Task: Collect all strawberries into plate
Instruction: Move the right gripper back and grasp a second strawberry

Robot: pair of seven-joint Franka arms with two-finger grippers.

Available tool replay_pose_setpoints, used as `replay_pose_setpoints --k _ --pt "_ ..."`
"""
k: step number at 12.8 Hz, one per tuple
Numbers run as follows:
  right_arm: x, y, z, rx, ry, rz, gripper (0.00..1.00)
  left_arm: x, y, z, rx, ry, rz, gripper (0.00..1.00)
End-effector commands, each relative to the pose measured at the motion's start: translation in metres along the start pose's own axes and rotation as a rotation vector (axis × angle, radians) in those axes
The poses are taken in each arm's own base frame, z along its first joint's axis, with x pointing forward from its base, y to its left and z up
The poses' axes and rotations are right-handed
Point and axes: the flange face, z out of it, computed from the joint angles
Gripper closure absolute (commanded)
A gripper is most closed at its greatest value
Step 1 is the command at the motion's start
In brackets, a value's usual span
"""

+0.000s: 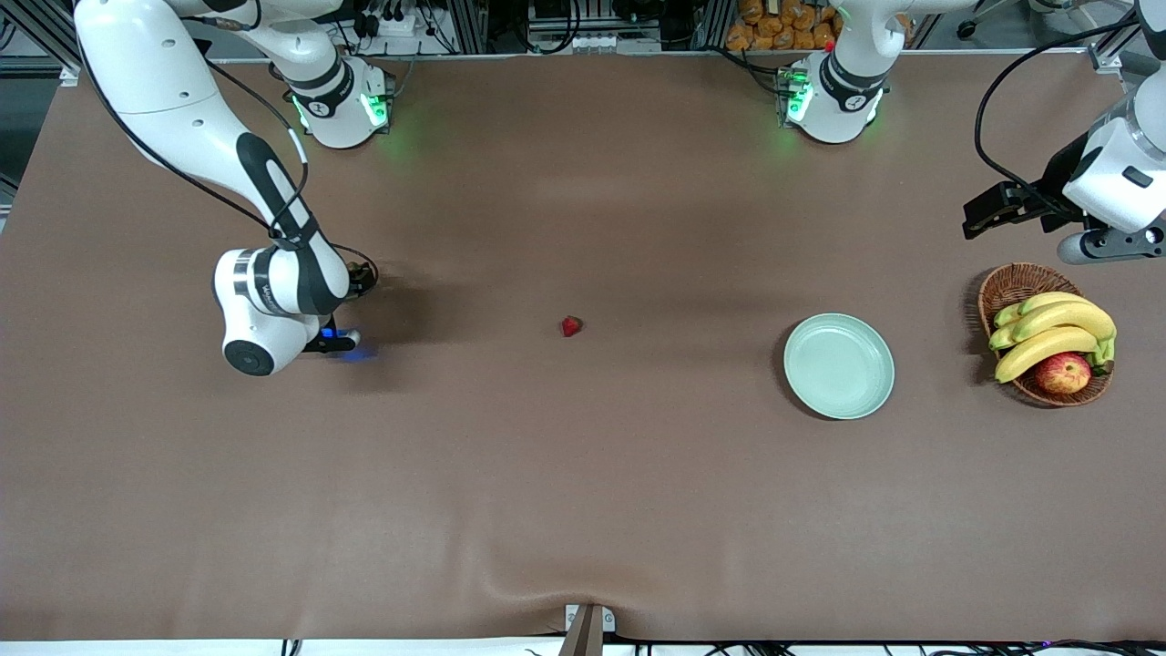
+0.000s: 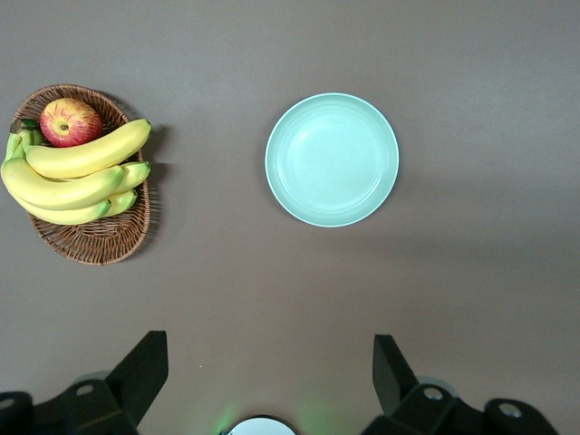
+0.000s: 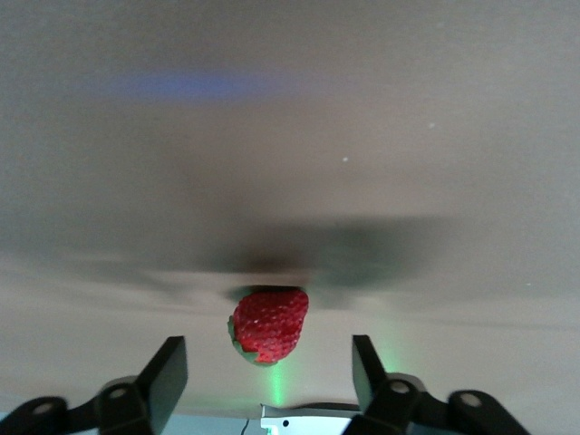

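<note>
Front view: right gripper [image 1: 351, 339] is low at the table at its own arm's end. One strawberry [image 1: 571, 325] lies mid-table; plate [image 1: 839, 365] is bare.

Left wrist view: left gripper [image 2: 270, 373] waits, jaws wide, beside the plate [image 2: 332, 159].

Right wrist view: a second berry [image 3: 268, 326] shows between the right gripper's [image 3: 269, 373] parted fingers, untouched. I judge it's the grasp step; next: pinch, lift.

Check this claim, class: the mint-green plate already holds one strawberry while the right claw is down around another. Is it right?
Not quite. The plate is bare, as the left wrist view shows; one strawberry lies loose on the table. There is another: the right claw's open fingers frame a second strawberry.
</note>
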Motion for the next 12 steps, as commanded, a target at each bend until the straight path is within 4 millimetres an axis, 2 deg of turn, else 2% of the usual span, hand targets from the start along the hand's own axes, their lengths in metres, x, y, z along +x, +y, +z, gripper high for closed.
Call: replay_pose_setpoints --k 1,2,6,10,11,12 --pt "0.002 0.003 0.006 -0.021 -0.004 -0.002 0.51 -0.003 -0.001 -0.001 0.017 0.016 0.015 0.0" --pt "0.002 0.003 0.006 -0.021 -0.004 -0.002 0.56 -0.003 -0.001 -0.001 0.017 0.016 0.015 0.0" --pt "0.003 0.002 0.01 -0.023 -0.01 -0.005 0.62 -0.003 -0.001 -0.002 0.017 0.019 0.015 0.0" --pt "0.005 0.0 0.008 -0.024 0.003 -0.007 0.84 -0.003 -0.002 -0.003 0.016 0.024 0.013 0.0" --pt "0.006 0.0 0.0 -0.022 0.019 -0.006 0.87 -0.003 -0.001 -0.002 0.018 0.022 0.015 0.0" --pt "0.006 -0.002 -0.019 -0.015 0.057 -0.009 0.87 -0.003 -0.001 -0.002 0.016 0.022 0.015 0.0"
